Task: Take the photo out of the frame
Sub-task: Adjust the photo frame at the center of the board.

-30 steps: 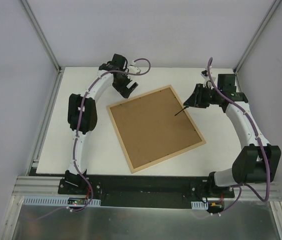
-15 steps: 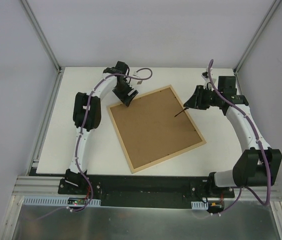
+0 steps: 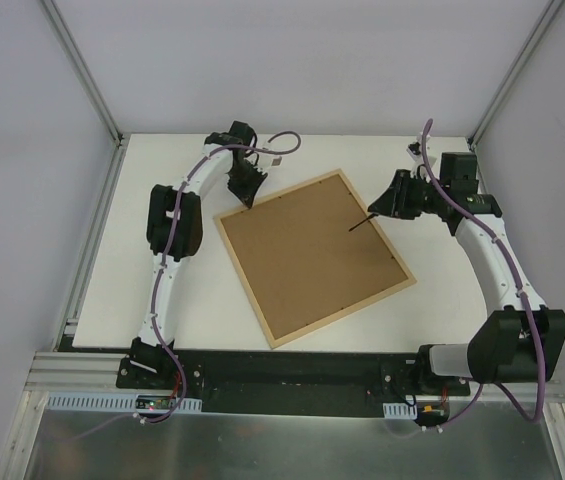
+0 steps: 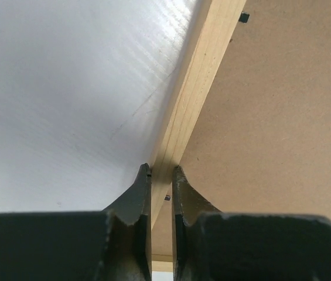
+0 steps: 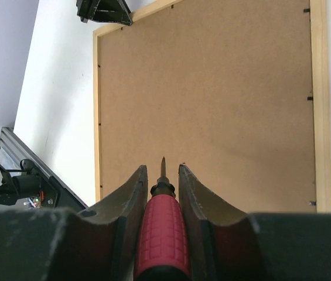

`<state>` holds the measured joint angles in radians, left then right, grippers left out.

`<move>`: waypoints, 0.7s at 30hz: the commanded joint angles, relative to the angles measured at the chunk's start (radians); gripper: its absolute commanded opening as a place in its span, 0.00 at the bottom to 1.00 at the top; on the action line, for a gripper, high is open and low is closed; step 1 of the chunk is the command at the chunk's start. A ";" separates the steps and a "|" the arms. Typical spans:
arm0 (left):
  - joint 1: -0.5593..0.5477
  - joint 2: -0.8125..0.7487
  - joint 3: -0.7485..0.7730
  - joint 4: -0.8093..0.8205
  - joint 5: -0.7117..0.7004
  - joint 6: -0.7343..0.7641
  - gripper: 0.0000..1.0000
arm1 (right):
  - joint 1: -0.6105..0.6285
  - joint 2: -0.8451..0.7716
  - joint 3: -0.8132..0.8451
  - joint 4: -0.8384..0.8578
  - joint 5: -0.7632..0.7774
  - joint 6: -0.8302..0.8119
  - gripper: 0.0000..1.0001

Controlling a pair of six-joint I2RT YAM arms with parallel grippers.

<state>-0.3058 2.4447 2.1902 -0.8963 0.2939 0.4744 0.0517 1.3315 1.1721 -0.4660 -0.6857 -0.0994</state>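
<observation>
**Frame [image 3: 310, 258] back-up on the table [image 3: 432, 290], my grippers at its far left corner and right side**

The frame lies flat and askew in the middle of the white table. Its brown fibreboard back [image 5: 212, 105] faces up inside a thin rail of light wood [image 4: 194, 88]. Small black tabs [image 5: 309, 98] sit along the rail's inner edge, against the board.

My left gripper [image 4: 161, 175] is down at the frame's far left corner. Its fingers [image 4: 136, 196] stand almost together with only a narrow slot between them, and the wood rail runs straight into that slot. I cannot tell from my wrist view whether they pinch the rail or only sit over it.

My right gripper [image 5: 161, 172] is clamped on a screwdriver [image 5: 161, 234] with a ribbed red handle. Its dark shaft reaches out over the brown back, just inside the frame's right rail. I cannot tell if the tip touches the board.

Around the frame, purple cables [image 3: 292, 136] loop along both my arms. Grey walls and aluminium posts [image 3: 82, 70] close in the table on three sides. A black base rail [image 3: 292, 365] runs along the near edge where my arms are bolted, with bare sheet metal [image 3: 262, 450] in front of it. In my right wrist view a small green light [image 5: 36, 201] glows by the near left corner of the table.
</observation>
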 commanded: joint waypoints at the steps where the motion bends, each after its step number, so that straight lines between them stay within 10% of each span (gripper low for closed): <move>1: 0.030 0.024 -0.036 -0.089 -0.088 -0.222 0.00 | -0.004 -0.009 0.003 0.044 -0.023 0.029 0.01; 21: 0.030 -0.404 -0.670 0.157 0.056 -0.798 0.00 | 0.054 0.179 -0.005 0.210 0.084 0.257 0.00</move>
<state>-0.2295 2.1239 1.6260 -0.7601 0.2905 -0.1864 0.0662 1.4746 1.1664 -0.3645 -0.6052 0.0799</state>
